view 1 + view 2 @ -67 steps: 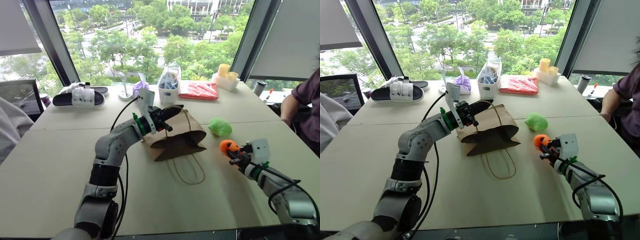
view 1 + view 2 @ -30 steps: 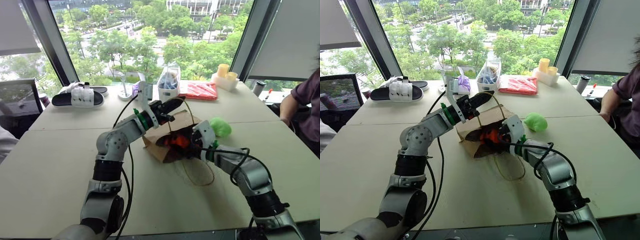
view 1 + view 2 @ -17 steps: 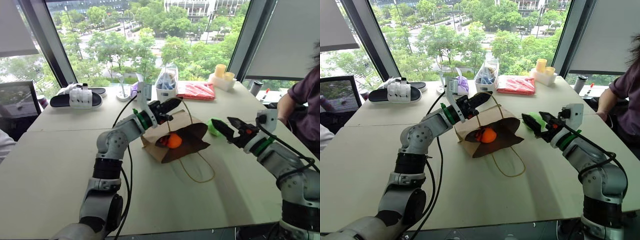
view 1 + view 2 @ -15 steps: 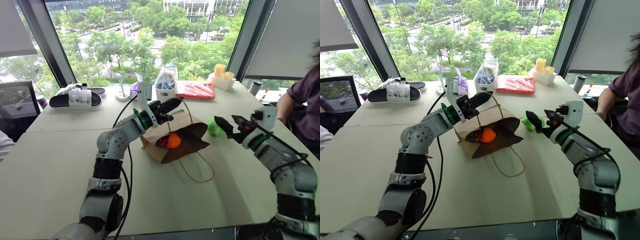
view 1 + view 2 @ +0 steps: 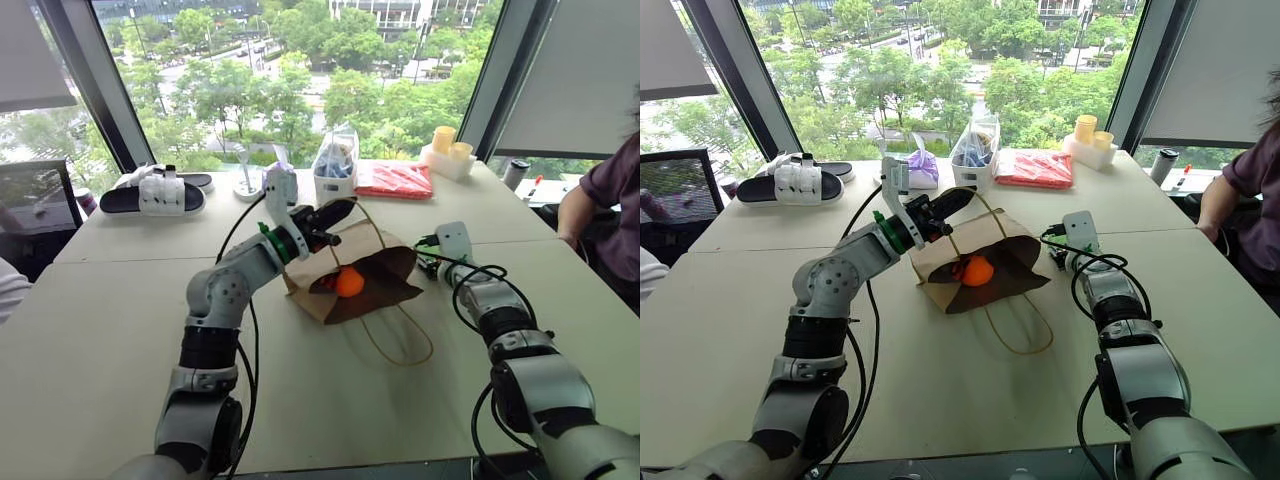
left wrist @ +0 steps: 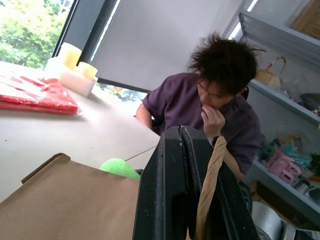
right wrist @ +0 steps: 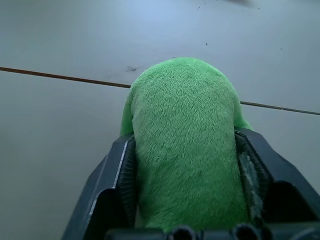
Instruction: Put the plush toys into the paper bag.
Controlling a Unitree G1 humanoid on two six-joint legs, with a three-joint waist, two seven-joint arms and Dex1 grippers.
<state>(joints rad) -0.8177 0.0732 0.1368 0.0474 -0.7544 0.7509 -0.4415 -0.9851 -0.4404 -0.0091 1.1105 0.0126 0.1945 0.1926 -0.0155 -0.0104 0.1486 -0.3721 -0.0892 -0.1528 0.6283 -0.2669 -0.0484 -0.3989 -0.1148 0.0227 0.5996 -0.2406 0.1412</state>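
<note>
Green plush toy [image 7: 182, 145] sits squeezed in the right claw [image 7: 182, 200] on the worktop [image 5: 90, 310], so next lift it into the paper bag [image 5: 385, 275], whose twine handle [image 6: 210, 185] the left claw [image 6: 182, 165] pinches, orange toy [image 5: 349, 283] already inside.

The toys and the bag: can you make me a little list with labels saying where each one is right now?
orange toy: inside the paper bag's open mouth
green toy: on the table, between the right pincer's fingers
paper bag: lying on its side on the table
left pincer: shut on the bag's twine handle, holding the bag's top up
toys bagged: one of two
</note>
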